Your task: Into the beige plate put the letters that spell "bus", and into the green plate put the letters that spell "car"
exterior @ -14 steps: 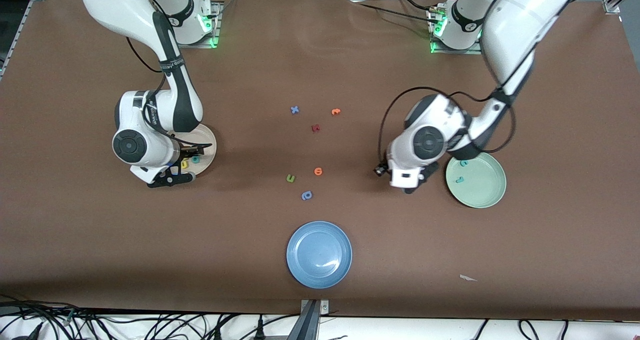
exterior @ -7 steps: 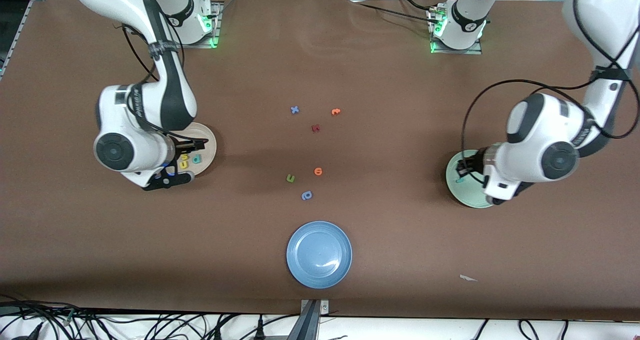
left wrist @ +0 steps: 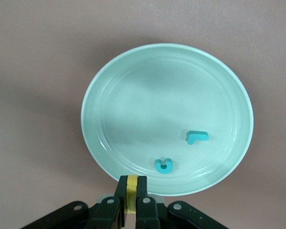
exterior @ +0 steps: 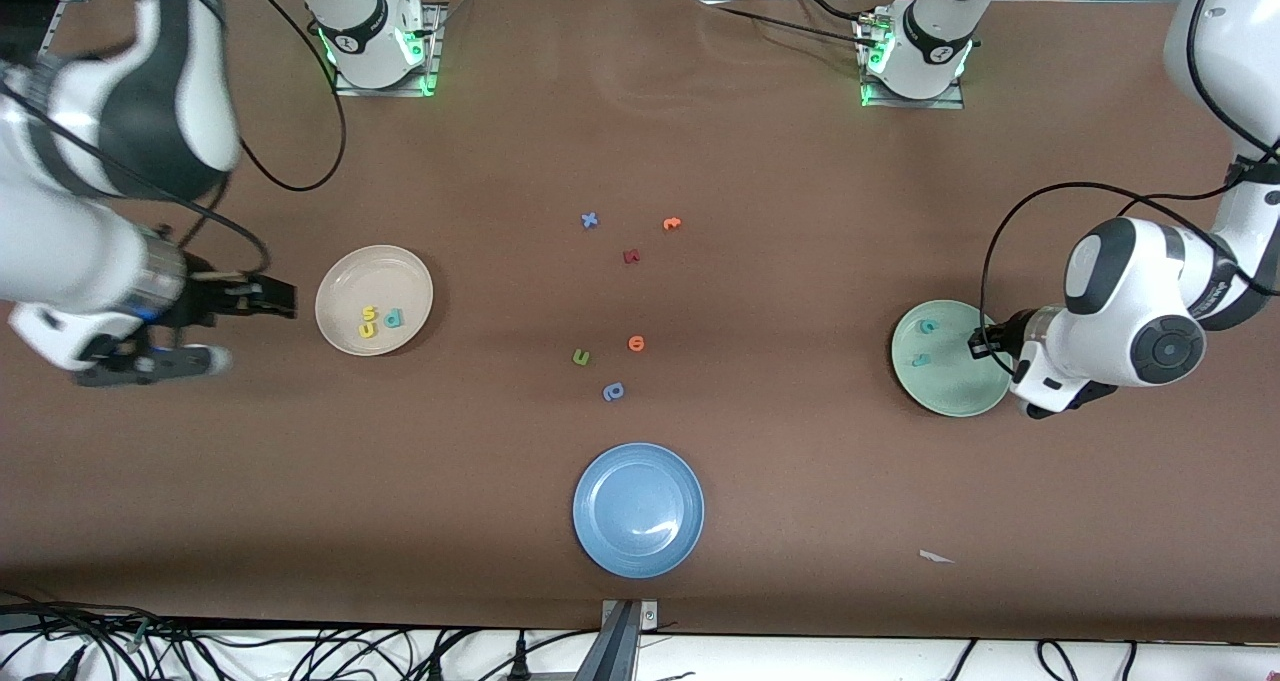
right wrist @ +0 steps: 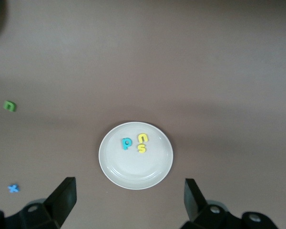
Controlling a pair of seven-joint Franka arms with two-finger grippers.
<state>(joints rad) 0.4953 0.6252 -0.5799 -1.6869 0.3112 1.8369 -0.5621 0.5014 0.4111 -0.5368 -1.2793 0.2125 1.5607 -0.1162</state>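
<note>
The beige plate (exterior: 402, 273) lies toward the right arm's end and holds a teal d (exterior: 393, 317), a yellow u (right wrist: 143, 138) and a yellow s (right wrist: 142, 148). My right gripper (exterior: 260, 331) hangs open and empty over bare table beside that plate. The green plate (exterior: 955, 383) lies toward the left arm's end with a teal c (exterior: 929, 326) and a teal r (exterior: 920, 360) in it. My left gripper (left wrist: 132, 183) hovers over the green plate's rim, shut on a yellow foam letter (left wrist: 132, 191) seen edge on.
Loose letters lie mid-table: a blue x (exterior: 589, 220), an orange one (exterior: 671, 224), a dark red one (exterior: 631, 256), another orange one (exterior: 636, 343), a green u shape (exterior: 581, 358) and a blue b/p shape (exterior: 613, 392). A blue plate (exterior: 600, 481) sits nearest the front camera.
My right gripper has pulled off the beige plate toward its end of the table, opening fully. My left arm has swung across the green plate with the yellow letter.
</note>
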